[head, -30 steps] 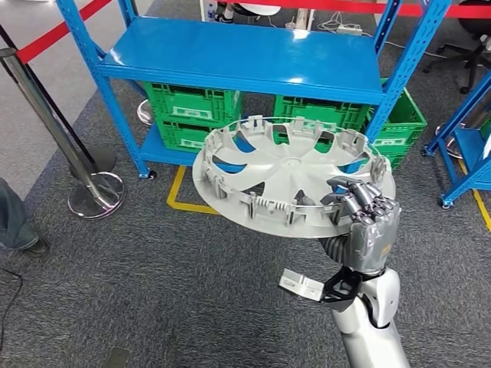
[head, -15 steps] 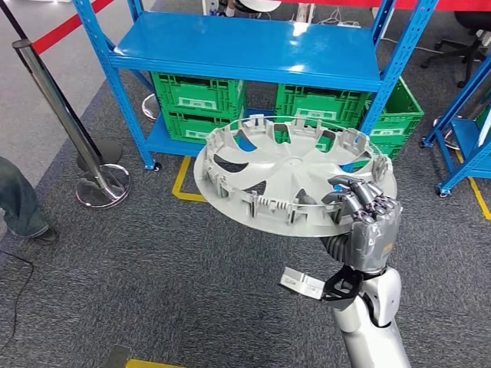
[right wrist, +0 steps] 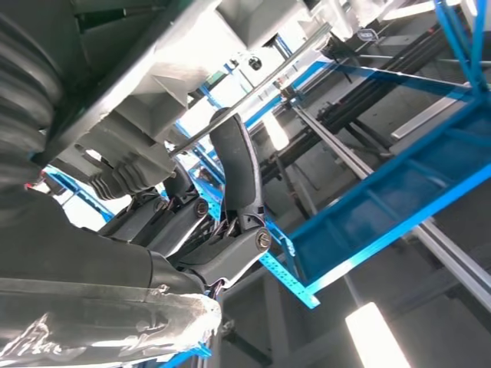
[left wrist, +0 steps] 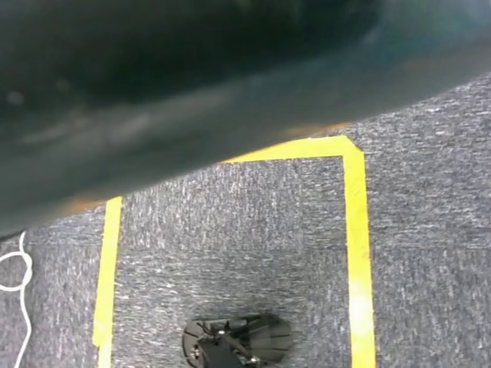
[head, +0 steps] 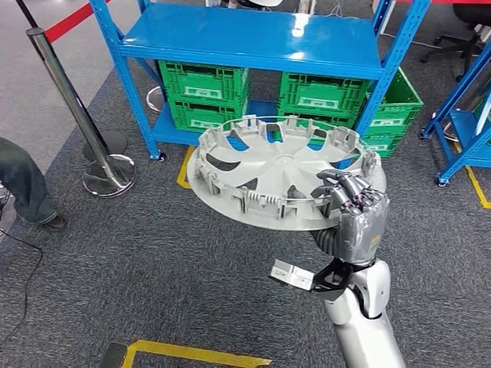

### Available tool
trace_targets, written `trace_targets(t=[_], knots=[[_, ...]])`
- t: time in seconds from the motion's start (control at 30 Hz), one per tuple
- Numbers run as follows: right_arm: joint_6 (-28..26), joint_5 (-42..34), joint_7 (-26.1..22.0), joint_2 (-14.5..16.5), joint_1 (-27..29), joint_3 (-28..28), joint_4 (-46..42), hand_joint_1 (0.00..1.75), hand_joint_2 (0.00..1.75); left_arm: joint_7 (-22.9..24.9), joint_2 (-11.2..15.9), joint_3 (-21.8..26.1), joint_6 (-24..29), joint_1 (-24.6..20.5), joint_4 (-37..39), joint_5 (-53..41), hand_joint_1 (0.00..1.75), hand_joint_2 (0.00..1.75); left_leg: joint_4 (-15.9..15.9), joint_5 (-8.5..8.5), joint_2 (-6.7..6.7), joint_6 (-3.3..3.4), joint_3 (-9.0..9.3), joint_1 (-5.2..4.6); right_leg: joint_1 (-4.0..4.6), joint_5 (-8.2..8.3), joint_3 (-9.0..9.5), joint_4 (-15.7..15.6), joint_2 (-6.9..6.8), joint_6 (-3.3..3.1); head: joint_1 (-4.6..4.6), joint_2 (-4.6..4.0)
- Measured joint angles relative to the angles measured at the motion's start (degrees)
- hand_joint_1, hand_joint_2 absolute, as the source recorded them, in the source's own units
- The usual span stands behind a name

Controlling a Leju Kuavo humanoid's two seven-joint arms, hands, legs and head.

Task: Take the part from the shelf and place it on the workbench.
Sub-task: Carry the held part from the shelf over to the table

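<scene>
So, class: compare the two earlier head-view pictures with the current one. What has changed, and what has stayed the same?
The whole scene has shifted, so the camera moved: the blue metal shelf, the green plastic crates and the chrome stanchion post now sit slightly differently in frame, and yellow floor tape has come into view at the bottom. Nothing was taken or released. The right hand still grips the round grey plastic wheel cover by its rim, held roughly level.

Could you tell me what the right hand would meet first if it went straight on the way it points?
Probably the blue metal shelf beyond the round grey plastic wheel cover that the right hand holds; depth is unclear.
</scene>
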Motion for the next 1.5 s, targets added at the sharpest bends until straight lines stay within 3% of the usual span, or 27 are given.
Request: trace_targets(t=[0.07, 0.17, 0.2, 0.23, 0.27, 0.37, 0.43, 0.5, 0.63, 0.83, 0.97, 1.03, 1.23, 1.5], knots=[[0.0, -0.1, 0.0, 0.0, -0.3, 0.1, 0.4, 1.75, 1.75, 0.0, 0.1, 0.0, -0.4, 0.0, 0.0, 0.0, 0.00, 0.00, -0.1, 0.67, 0.13, 1.14, -0.54, -0.02, -0.18, -2.13, -1.52, 2.7, 0.08, 0.48, 0.15, 0.00], [0.0, -0.2, -0.2, 0.0, -0.6, 0.3, 0.9, 1.75, 1.75, 0.0, 0.4, 0.0, -0.9, -0.1, 0.0, 0.1, 0.00, 0.00, 0.0, 1.58, 0.23, 2.02, -1.71, -0.33, -0.28, -8.14, -5.83, 13.7, 0.13, 0.84, 0.34, 0.00], [0.0, -0.2, -0.2, 0.0, -0.7, 0.3, 1.1, 1.75, 1.75, 0.0, 0.5, 0.0, -1.1, 0.0, 0.0, 0.1, 0.00, 0.00, 0.0, 1.86, 0.25, 2.10, -2.07, -0.47, -0.28, -8.96, -6.47, 16.0, 0.13, 0.81, 0.33, 0.00], [0.0, -0.1, -0.2, 0.0, -0.7, 0.3, 1.3, 1.75, 1.75, 0.0, 0.6, 0.0, -1.2, 0.0, 0.0, 0.2, 0.00, 0.00, 0.0, 2.10, 0.24, 2.10, -2.35, -0.59, -0.27, -8.69, -5.99, 16.2, 0.13, 0.71, 0.33, 0.00], [0.0, 0.1, -0.2, 0.0, -0.8, 0.3, 1.5, 1.75, 1.75, -0.1, 0.6, 0.0, -1.3, 0.0, 0.0, 0.2, 0.00, 0.00, 0.0, 2.30, 0.22, 2.07, -2.53, -0.68, -0.25, -7.49, -4.32, 14.0, 0.14, 0.51, 0.33, 0.00], [0.0, 0.6, -0.2, 0.1, -1.2, 0.3, 2.1, 1.75, 1.75, -0.1, 0.6, 0.1, -1.4, 0.0, 0.0, 0.3, 0.00, 0.00, 0.1, 2.77, 0.18, 1.61, -2.90, -0.88, -0.01, -3.90, 2.84, 2.4, 0.15, -0.22, 0.32, 0.00], [0.0, 0.8, -0.2, 0.3, -1.5, 0.4, 2.5, 1.75, 1.75, -0.1, 0.7, 0.1, -1.4, 0.0, 0.0, 0.3, 0.00, 0.00, 0.2, 3.18, 0.23, 0.98, -3.31, -0.94, 0.24, -3.79, 4.29, -0.3, 0.23, -0.45, 0.27, 0.00], [0.0, 0.9, -0.1, 0.4, -1.6, 0.4, 2.7, 1.75, 1.75, -0.1, 0.8, 0.1, -1.3, 0.0, 0.0, 0.3, 0.00, 0.00, 0.1, 3.42, 0.25, 0.46, -3.49, -0.88, 0.25, -3.38, 4.13, -0.7, 0.27, -0.76, 0.27, 0.00], [0.0, 1.0, -0.1, 0.7, -1.8, 0.4, 3.2, 1.75, 1.75, 0.0, 1.0, 0.0, -1.3, 0.0, 0.0, 0.3, 0.00, 0.00, -0.7, 4.18, 0.29, 3.24, -3.64, -1.09, 0.19, -2.61, 3.81, -1.3, 0.30, -0.45, 0.06, 0.00], [0.0, 1.0, 0.0, 0.8, -1.8, 0.4, 3.8, 1.75, 1.75, 0.0, 1.3, 0.1, -1.4, 0.0, 0.0, 0.6, 0.00, 0.00, -1.1, 5.03, 0.29, 2.01, -3.85, -0.93, 0.40, -2.28, 3.24, -1.0, 0.29, -1.06, 0.02, 0.00], [0.0, 1.1, 0.2, 0.8, -1.8, 0.4, 4.0, 1.75, 1.75, 0.2, 1.3, 0.2, -1.4, 0.0, 0.0, 0.7, 0.00, 0.00, -1.1, 5.28, 0.29, 0.87, -4.16, -0.87, 0.42, -2.17, 2.76, -0.7, 0.28, -1.21, 0.03, 0.00], [0.0, 1.3, 0.5, 0.8, -1.9, 0.5, 4.2, 1.75, 1.75, 0.3, 1.3, 0.3, -1.4, 0.0, 0.0, 0.7, 0.00, 0.00, -1.1, 5.36, 0.29, 0.62, -4.31, -0.86, 0.42, -2.11, 2.60, -0.6, 0.28, -1.27, 0.04, 0.00], [0.0, 4.5, 1.1, 0.9, -2.3, 0.7, 4.5, 1.75, 1.75, 1.0, 1.3, 0.4, -1.4, 0.0, 0.0, 0.7, 0.00, 0.00, -1.0, 5.38, 0.29, 0.59, -4.54, -0.93, 0.29, -1.92, 2.47, -0.7, 0.24, -1.16, 0.04, 0.00], [0.0, 7.2, -3.4, 3.2, -1.3, -1.3, 2.4, 1.75, 1.75, 1.0, 1.2, 0.4, -1.4, 0.1, 0.0, 0.7, 0.00, 0.00, -1.4, 5.79, 0.20, 1.59, -4.73, -0.88, 0.12, -2.00, 2.15, -0.6, 0.11, -0.24, 0.04, 0.00]])
